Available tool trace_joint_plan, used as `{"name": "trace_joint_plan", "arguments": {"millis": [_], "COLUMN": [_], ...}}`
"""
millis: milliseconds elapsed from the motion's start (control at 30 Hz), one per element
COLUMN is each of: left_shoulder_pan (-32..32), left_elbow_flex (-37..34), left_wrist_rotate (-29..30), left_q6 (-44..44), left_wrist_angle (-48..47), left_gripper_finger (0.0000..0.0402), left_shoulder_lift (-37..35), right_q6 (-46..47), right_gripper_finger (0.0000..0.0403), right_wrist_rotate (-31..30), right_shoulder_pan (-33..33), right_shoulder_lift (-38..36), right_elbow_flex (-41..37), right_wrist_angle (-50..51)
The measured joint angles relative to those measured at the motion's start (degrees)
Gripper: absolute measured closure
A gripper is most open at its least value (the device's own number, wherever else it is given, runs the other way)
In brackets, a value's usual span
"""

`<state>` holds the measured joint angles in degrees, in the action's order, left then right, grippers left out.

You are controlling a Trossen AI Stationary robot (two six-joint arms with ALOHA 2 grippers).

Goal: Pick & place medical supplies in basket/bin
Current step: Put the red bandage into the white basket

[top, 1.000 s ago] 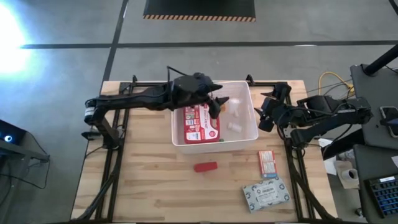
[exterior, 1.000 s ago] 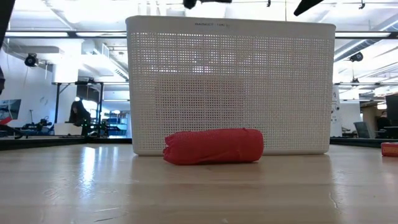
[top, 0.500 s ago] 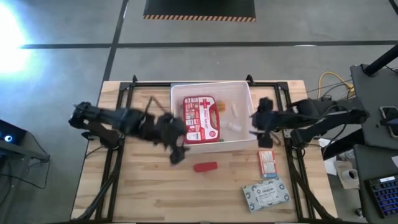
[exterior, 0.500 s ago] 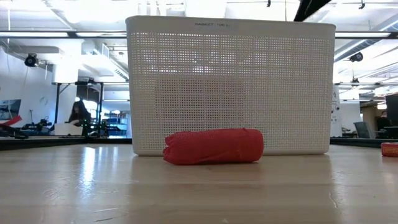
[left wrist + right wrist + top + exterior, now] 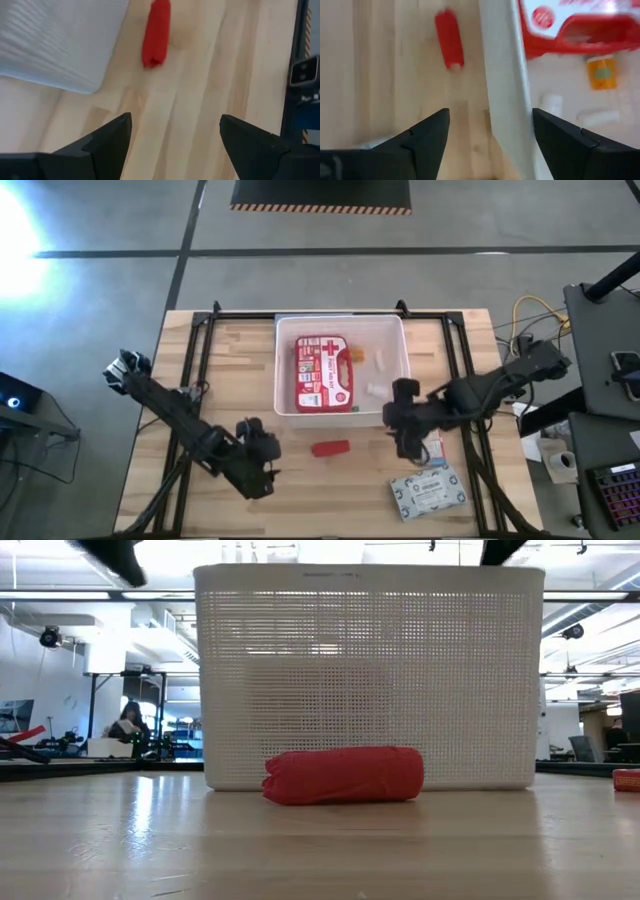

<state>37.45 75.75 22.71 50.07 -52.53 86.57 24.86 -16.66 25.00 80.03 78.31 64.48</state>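
Left claw (image 5: 258, 470) apparently open, near red tube (image 5: 330, 448)

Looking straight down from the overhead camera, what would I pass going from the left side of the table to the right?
Left gripper, open → red tube → right gripper, open → pale patterned soft pack. The white bin with the red first-aid case sits farther back, spanning the middle.

Pale wood-plank worktop (image 5: 230, 360), smooth with a soft sheen; white plastic bin (image 5: 370, 675), its wall perforated in a fine grid; red tube (image 5: 343, 775) in crinkled matt wrap; glossy red first-aid case (image 5: 324, 371); matt black arms
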Motion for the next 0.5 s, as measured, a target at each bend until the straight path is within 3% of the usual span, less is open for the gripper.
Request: {"name": "trace_joint_plan", "arguments": {"millis": [233,400,500], "left_shoulder_pan": [1.18,1.09,0.38], "left_elbow_flex": [-9.22,-13.75,-15.44], "left_wrist_rotate": [0.07,-0.01,-0.04], "left_q6": [-2.4,-10.34,-14.21], "left_wrist_angle": [9.52,18.11,19.98], "left_gripper_finger": [0.0121,0.0121,0.0121], "left_shoulder_lift": [-0.35,-1.41,-2.06], "right_q6": [9.8,22.81,24.27], "right_gripper_finger": [0.0138,0.0138,0.0138], "right_wrist_rotate": [-8.67,-19.3,-15.87], "right_shoulder_pan": [9.88,13.03,14.51], "right_shoulder_lift": [5.57,9.52,12.37], "right_elbow_flex": [8.79,16.41,18.58], "right_wrist_angle": [0.26,10.26,7.4]}}
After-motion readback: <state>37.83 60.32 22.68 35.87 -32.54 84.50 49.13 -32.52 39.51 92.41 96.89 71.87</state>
